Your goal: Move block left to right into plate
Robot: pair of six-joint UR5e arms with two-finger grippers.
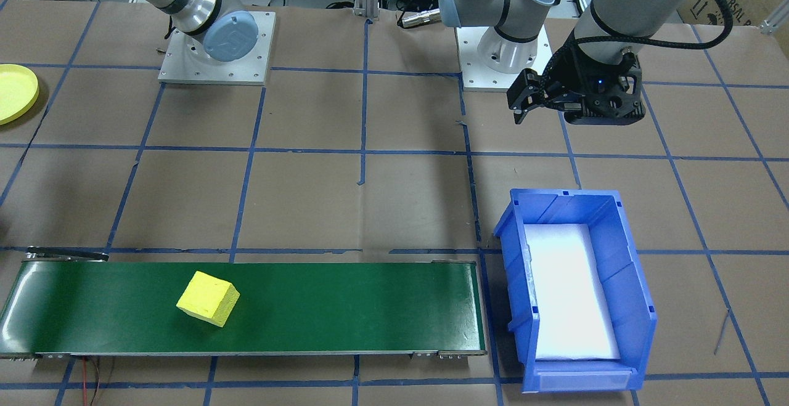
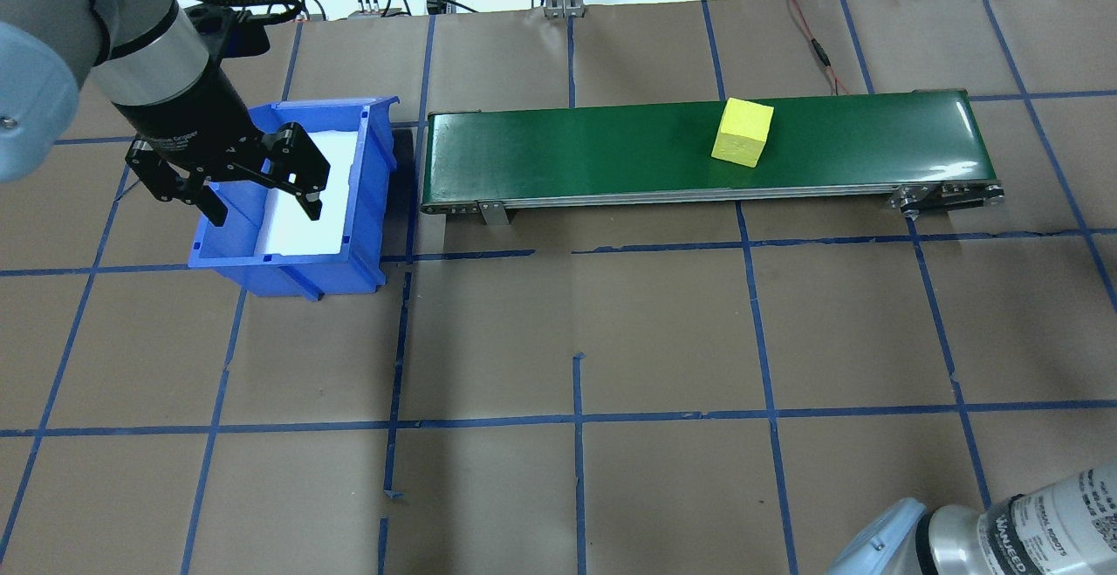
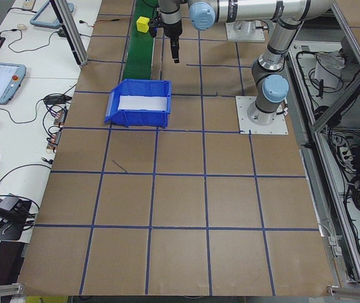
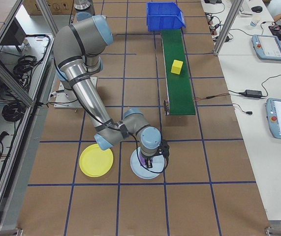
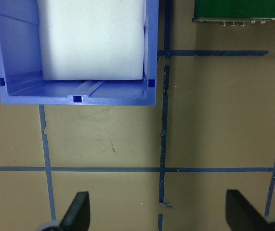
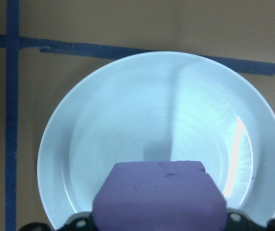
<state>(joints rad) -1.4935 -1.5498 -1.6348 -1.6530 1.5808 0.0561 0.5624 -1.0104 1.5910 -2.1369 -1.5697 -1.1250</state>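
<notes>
A purple block (image 6: 159, 192) sits between the fingers of my right gripper (image 6: 157, 222), which is shut on it just above a light-blue plate (image 6: 127, 125). In the exterior right view, the right gripper (image 4: 150, 160) hangs over that light-blue plate (image 4: 136, 172), and the yellow plate (image 4: 96, 161) lies empty right beside it. The yellow plate (image 1: 15, 92) also shows at the table's edge. A yellow block (image 1: 208, 298) (image 2: 742, 132) rests on the green conveyor (image 1: 339, 307). My left gripper (image 2: 262, 207) (image 5: 159, 214) is open and empty, held high near the blue bin.
The blue bin (image 1: 629, 307) (image 2: 371, 208) with white foam lining stands at the conveyor's end (image 2: 593, 143). Brown paper with blue tape lines covers the table. Both arm bases (image 1: 216, 55) stand along the robot's side.
</notes>
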